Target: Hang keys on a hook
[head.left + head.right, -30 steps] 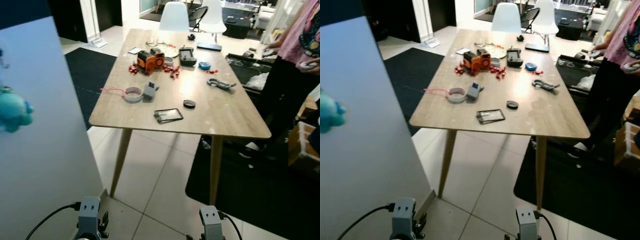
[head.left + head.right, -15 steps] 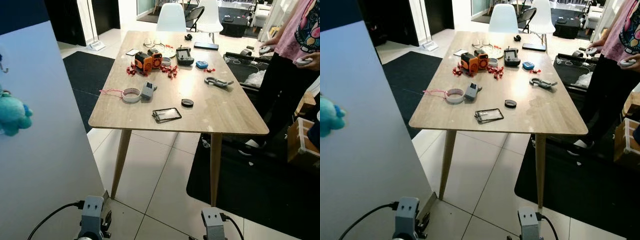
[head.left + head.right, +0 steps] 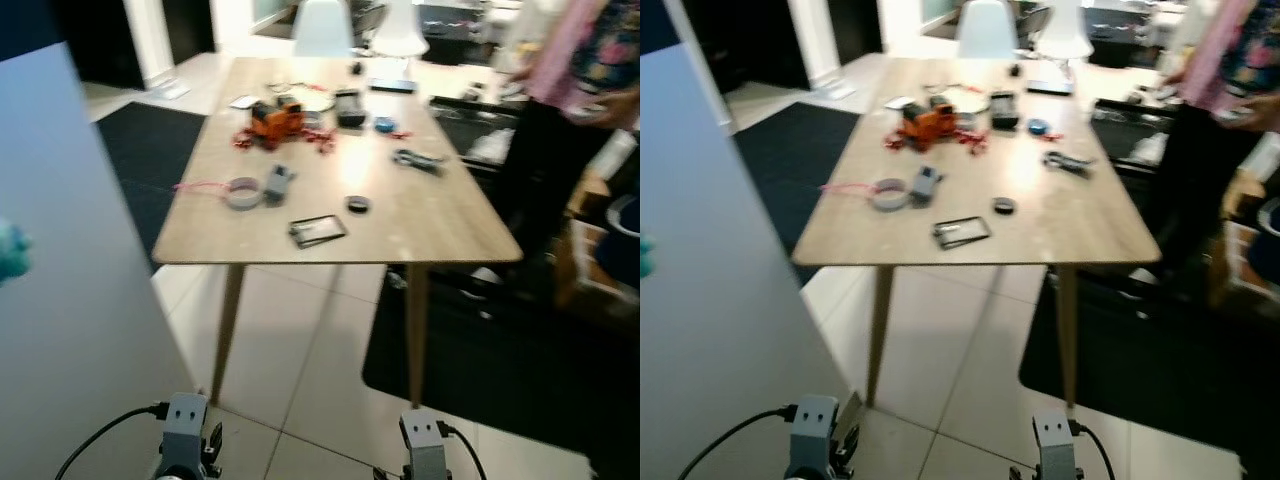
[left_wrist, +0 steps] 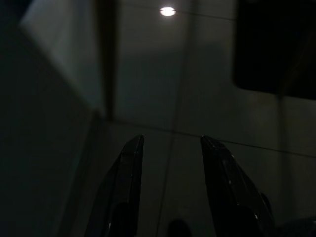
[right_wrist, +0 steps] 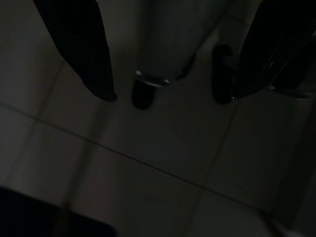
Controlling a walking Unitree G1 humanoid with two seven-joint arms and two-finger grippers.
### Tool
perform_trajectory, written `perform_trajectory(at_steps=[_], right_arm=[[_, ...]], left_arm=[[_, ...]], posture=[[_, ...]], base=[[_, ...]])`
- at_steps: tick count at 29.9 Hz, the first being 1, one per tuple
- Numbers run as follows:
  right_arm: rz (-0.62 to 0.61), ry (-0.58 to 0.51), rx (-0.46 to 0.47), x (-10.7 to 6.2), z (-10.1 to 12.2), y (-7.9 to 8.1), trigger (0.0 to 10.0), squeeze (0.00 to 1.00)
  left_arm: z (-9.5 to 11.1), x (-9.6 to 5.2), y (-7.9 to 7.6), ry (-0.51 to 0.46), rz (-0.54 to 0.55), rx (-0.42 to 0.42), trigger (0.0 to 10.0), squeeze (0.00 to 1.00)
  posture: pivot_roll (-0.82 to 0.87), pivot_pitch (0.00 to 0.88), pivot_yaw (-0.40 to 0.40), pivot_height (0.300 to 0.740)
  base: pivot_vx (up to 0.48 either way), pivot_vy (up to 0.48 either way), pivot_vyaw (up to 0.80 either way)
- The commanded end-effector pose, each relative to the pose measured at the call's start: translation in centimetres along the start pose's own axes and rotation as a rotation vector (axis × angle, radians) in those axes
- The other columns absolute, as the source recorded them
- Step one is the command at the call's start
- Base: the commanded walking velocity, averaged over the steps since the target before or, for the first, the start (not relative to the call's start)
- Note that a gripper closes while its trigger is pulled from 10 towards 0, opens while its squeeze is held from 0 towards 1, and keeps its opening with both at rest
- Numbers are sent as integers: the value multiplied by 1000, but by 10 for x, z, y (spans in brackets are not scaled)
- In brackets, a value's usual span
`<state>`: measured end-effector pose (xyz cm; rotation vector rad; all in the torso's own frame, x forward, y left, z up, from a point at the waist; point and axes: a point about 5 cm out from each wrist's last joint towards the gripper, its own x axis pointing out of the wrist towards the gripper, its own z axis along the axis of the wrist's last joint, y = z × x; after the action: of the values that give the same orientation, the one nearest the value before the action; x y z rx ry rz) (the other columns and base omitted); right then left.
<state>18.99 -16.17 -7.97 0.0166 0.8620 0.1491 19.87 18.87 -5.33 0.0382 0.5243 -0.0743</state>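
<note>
**Empty grippers, keys yet to be found**

Down at the robot's sides, both arms hang idle over the tiled floor. The left gripper points at the tiles with its two black fingers spread apart and nothing between them; the right gripper is likewise parted and empty, aimed at the dim floor.

Ahead of and above both grippers stands the wooden table, strewn with small things: an orange toy, a tape roll, a dark flat case and a metal clip-like object. The head views are blurred, so which item is the keys cannot be told; the clip-like object is a possible candidate. No hook can be made out. A pale panel rises beside the left gripper, with a teal plush at its edge. A person stands at the table's far right.

The step appears to be the approach. It would go best if the robot closes on the table squarely, steadies its view to identify the keys, and keeps clear of the person.
</note>
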Motion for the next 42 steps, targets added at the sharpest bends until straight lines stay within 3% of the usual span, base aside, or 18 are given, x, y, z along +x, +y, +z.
perform_trajectory(at_steps=[1,32,42], right_arm=[[-8,12,14,-2,-4,-2,10000,0],[-5,14,-12,-2,-4,-3,10000,0],[-6,15,-21,-2,-4,-5,10000,0]], left_arm=[[-3,-1,-2,11,-8,11,10000,0],[-7,0,1,53,87,-36,10000,0],[-7,1,1,66,90,-50,10000,0]], posture=[[86,55,-13,740],[79,48,-28,740],[78,46,-32,740]], base=[[0,0,-613],[0,0,0],[271,0,0]])
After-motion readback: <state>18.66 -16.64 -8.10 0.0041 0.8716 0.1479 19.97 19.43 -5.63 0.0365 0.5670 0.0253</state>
